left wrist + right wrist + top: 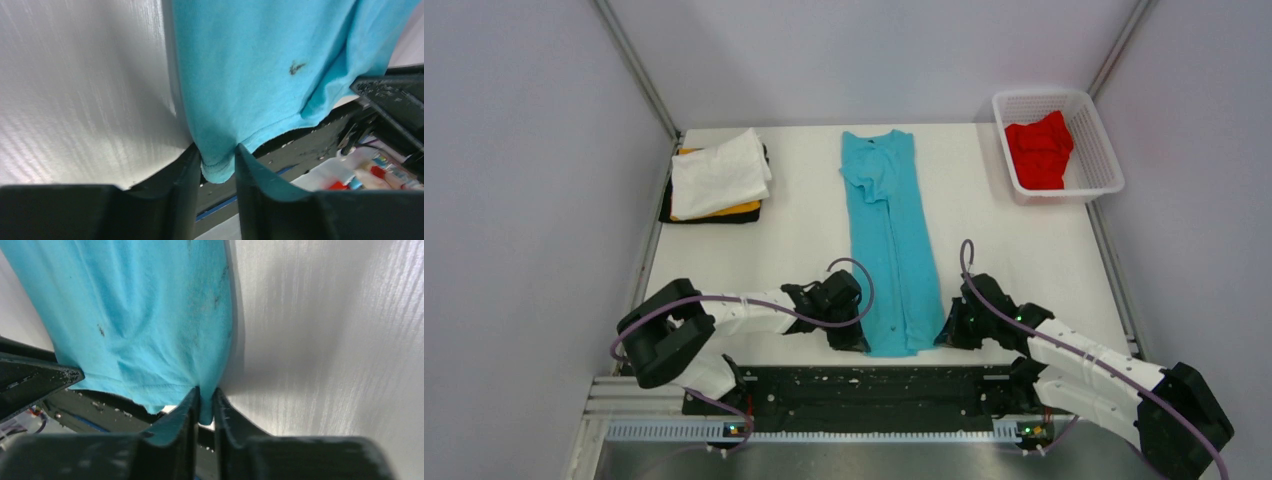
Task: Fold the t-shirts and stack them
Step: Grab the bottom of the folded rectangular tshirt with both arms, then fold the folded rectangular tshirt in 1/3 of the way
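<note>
Blue shirt (pixel 890 240) lies flat mid-table (pixel 1024 250), long axis near-to-far; L gripper (pixel 856 340) and R gripper (pixel 949 335) each pinch one near hem corner; fold likely goes fwd.

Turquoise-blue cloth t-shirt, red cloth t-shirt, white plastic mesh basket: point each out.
turquoise-blue cloth t-shirt (pixel 894 250), top external view, middle of the folded strip.
red cloth t-shirt (pixel 1039 150), top external view, centre of the crumpled heap.
white plastic mesh basket (pixel 1095 140), top external view, right side wall.

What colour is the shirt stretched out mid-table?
The t-shirt is plain turquoise-blue; the top external view shows it best.
</note>
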Action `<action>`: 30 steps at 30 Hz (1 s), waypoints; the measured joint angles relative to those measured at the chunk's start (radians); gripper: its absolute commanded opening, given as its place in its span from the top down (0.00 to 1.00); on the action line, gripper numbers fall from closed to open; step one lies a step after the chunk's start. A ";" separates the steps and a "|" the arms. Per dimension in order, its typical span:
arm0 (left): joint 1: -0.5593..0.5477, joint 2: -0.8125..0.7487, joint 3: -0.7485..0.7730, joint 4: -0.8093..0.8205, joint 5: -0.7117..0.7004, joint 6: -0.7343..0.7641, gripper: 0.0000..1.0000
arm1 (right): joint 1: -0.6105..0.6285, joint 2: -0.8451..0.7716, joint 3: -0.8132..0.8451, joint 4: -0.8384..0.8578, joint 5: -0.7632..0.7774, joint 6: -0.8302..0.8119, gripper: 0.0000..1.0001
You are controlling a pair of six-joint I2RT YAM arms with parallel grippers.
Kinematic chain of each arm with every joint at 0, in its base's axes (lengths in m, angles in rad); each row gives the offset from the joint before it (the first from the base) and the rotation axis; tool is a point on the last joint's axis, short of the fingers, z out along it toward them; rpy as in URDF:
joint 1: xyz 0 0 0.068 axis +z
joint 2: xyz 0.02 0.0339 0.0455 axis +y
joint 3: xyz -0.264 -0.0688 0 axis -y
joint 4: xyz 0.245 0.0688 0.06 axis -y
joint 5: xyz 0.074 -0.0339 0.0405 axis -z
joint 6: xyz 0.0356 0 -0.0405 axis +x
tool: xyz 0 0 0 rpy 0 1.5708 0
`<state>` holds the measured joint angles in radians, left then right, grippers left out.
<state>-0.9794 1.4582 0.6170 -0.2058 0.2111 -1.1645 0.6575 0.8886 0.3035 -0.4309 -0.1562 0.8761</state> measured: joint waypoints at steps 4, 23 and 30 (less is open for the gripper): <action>-0.009 0.005 0.002 0.000 0.001 -0.020 1.00 | 0.000 -0.046 -0.021 -0.012 -0.019 -0.004 1.00; 0.182 0.000 0.140 -0.026 0.112 0.013 1.00 | -0.021 0.090 0.266 -0.189 -0.094 -0.090 1.00; 0.371 0.149 0.376 -0.051 0.130 0.121 1.00 | -0.147 0.367 0.513 -0.132 -0.061 -0.235 1.00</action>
<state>-0.6086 1.6073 0.9928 -0.2569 0.3416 -1.0439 0.5106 1.2560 0.8169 -0.5629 -0.2176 0.6415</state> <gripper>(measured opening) 0.022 0.014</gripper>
